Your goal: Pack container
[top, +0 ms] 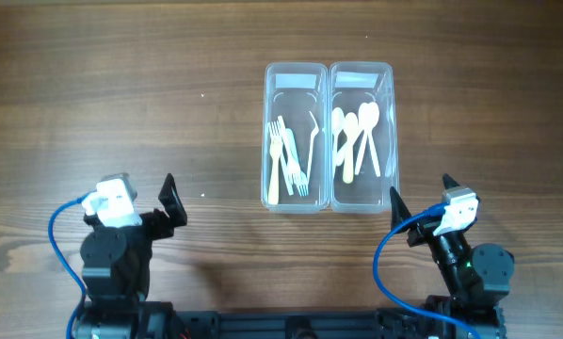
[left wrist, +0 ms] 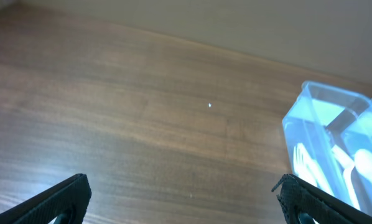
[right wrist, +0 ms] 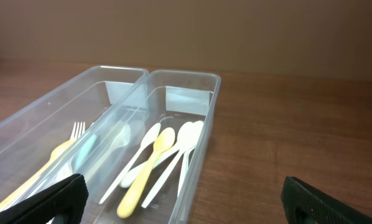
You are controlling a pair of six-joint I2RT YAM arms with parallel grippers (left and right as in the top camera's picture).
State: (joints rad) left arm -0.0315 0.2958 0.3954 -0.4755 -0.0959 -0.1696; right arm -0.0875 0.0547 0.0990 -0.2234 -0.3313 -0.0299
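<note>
While short of the containers (top: 329, 68), left gripper (left wrist: 183, 198) and right gripper (right wrist: 183, 199) spread empty, confirm forks (top: 286, 158) and spoons (top: 357, 132) lie sorted.

**Grained wood below, clear plastic above**

We see a table (top: 121, 94) with a brown wood-grain surface, smooth, with a soft satin sheen that catches pale light in the left wrist view. The fork container (top: 296, 94) and the spoon container (top: 361, 89) are clear, glossy plastic, with bright reflections on their walls and floors. The forks (top: 286, 160) and spoons (top: 357, 132) look to us like smooth, faintly shiny plastic. The left gripper (left wrist: 183, 190) and right gripper (right wrist: 183, 193) have matt black fingers (right wrist: 49, 198), seemingly plastic. We also note a smooth blue sheath on the cable (top: 63, 254).
</note>
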